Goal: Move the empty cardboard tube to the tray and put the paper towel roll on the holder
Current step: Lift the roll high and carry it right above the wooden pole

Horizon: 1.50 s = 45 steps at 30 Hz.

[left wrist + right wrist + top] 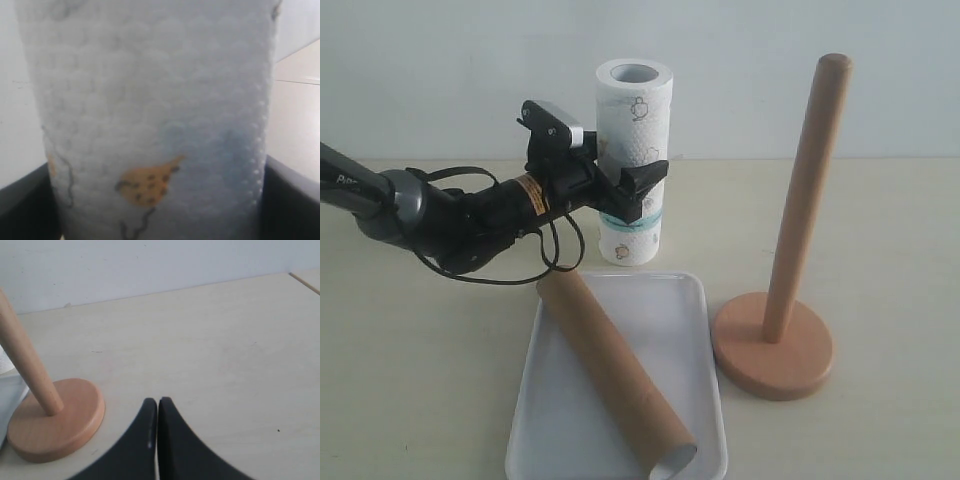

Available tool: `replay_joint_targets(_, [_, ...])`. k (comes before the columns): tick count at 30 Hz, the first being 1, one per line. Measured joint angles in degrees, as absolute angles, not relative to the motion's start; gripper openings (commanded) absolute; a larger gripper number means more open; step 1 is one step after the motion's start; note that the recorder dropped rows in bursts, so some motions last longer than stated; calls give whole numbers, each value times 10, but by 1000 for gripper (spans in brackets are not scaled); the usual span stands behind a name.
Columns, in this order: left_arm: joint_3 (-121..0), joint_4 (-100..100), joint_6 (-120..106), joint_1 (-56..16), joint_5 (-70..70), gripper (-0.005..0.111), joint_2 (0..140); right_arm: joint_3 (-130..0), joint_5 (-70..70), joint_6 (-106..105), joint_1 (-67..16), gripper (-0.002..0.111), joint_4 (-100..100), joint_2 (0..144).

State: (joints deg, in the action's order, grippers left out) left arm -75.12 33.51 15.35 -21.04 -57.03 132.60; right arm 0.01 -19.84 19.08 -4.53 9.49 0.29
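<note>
Paper towel roll [635, 115] upright, long axis vertical, inside left tool [632, 190], grip unclear; right tool [158, 406] closed.

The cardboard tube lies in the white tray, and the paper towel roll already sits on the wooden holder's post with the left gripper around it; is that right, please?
Not quite: the paper towel roll stands on the table behind the tray, and the holder is bare, as the exterior view shows. The cardboard tube and left gripper are as you say.
</note>
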Motion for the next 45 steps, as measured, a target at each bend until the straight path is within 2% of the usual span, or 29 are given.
replay_joint_targets(6, [-751, 344, 192, -210, -566, 4, 1323, 0, -198, 191, -45, 0, 95, 3])
replay_joint_targets(12, [-751, 440, 286, -210, -535, 4, 1278, 0, -198, 191, -45, 0, 95, 3])
replay_joint_targets(17, [-727, 510, 345, -211, -510, 4, 1198, 0, -198, 191, -45, 0, 95, 3])
replay_joint_targets(24, [-663, 500, 361, -211, -481, 4, 1068, 0, -198, 191, -45, 0, 95, 3])
replay_joint_targets(33, [-625, 489, 420, -211, -517, 4, 940, 0, -198, 191, -45, 0, 95, 3])
replay_joint_targets(45, [-625, 503, 474, -211, -588, 4, 869, 0, -198, 191, -45, 0, 95, 3])
